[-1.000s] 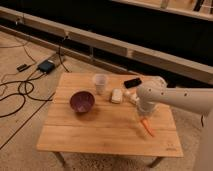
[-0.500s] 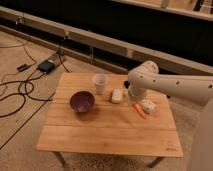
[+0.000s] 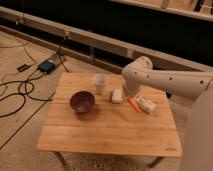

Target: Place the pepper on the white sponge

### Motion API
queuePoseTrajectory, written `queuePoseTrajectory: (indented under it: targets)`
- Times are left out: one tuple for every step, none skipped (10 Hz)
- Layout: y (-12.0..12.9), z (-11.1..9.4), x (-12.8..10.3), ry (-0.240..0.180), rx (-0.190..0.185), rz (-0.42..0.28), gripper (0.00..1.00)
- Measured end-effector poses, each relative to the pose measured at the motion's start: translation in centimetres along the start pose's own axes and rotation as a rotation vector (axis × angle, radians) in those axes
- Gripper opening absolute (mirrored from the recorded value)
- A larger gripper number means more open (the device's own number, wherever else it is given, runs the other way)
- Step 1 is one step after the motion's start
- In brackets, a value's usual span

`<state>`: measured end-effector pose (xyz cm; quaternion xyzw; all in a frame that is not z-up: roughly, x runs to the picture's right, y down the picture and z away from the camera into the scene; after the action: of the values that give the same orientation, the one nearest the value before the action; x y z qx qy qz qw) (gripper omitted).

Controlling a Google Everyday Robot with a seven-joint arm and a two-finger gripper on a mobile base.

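Observation:
The small orange-red pepper (image 3: pixel 134 104) hangs just above the wooden table (image 3: pixel 110 135), between the white sponge (image 3: pixel 116 95) and a longer white packet (image 3: pixel 146 104). My gripper (image 3: pixel 132 97) points down from the white arm and is shut on the pepper's top end. It holds the pepper slightly right of the sponge. The sponge lies flat on the table, just right of the clear cup (image 3: pixel 100 83).
A purple bowl (image 3: pixel 82 101) stands on the table's left half. The clear cup stands at the back middle. On the floor to the left lie a black box (image 3: pixel 46 66) and cables. A dark wall runs behind the table.
My gripper has carried the pepper from the table's right front towards the back left, and it is now close beside the white sponge.

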<state>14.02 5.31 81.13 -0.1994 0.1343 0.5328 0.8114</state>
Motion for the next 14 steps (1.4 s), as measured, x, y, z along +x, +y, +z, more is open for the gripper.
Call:
queuePoseTrajectory:
  targets:
    - [0.0,0.0,0.0,0.000,0.000,0.000,0.06]
    - [0.1,0.0,-0.1,0.000,-0.001,-0.001,0.06]
    - [0.1,0.0,0.0,0.000,-0.001,-0.001,0.06]
    - [0.1,0.0,0.0,0.001,-0.001,-0.001,0.06]
    - [0.1,0.0,0.2,0.003,-0.003,0.002,0.06]
    - [0.2,-0.1,0.2,0.003,-0.009,0.006,0.06]
    - [0.6,-0.2,-0.2,0.000,-0.018,0.004,0.06]
    - [1.1,-0.2,-0.6,-0.003,-0.028,-0.002,0.06]
    - [1.7,-0.1,-1.4,-0.009,-0.037,-0.016,0.06]
    - [2.1,0.1,-2.0,-0.013,-0.042,-0.027,0.06]
    - [2.9,0.5,-3.1,-0.012,-0.049,-0.053,0.06]
    - [3.4,1.0,-3.9,-0.011,-0.053,-0.074,0.06]
    - [3.8,1.5,-4.7,-0.009,-0.055,-0.096,0.06]
    - [4.0,2.5,-5.8,-0.003,-0.055,-0.124,0.06]
